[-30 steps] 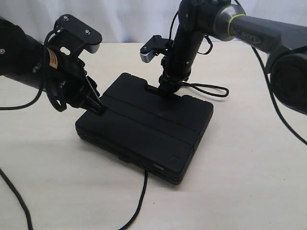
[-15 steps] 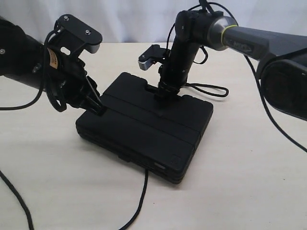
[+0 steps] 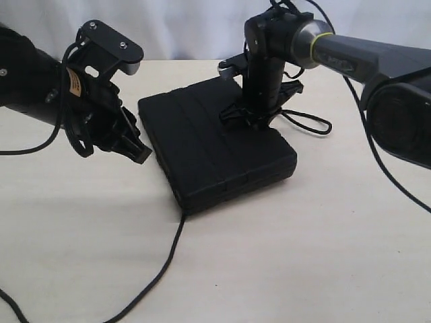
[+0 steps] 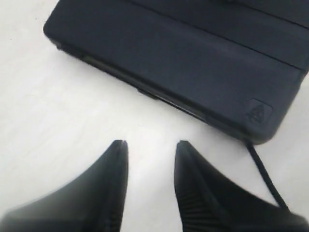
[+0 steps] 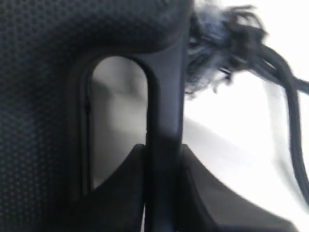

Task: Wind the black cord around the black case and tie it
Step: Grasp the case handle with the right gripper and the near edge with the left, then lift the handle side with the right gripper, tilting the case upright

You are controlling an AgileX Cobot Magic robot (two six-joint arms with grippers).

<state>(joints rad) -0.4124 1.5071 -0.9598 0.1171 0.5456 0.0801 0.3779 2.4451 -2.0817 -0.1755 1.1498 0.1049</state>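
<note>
Case [image 4: 193,53] lies flat on the table [image 4: 58,111], one long side facing the gripper [image 4: 150,145], with a small triangle mark [image 4: 257,112] embossed at one lid corner. Gripper fingers stand apart with nothing between them, over the table near the case. Cord [image 4: 263,174] emerges from under the marked corner and runs past one finger.

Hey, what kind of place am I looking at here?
Probably a robot lab or test bench: a left arm and right arm work over a plain pale table against a white backdrop, with just a black case and black cord.
</note>
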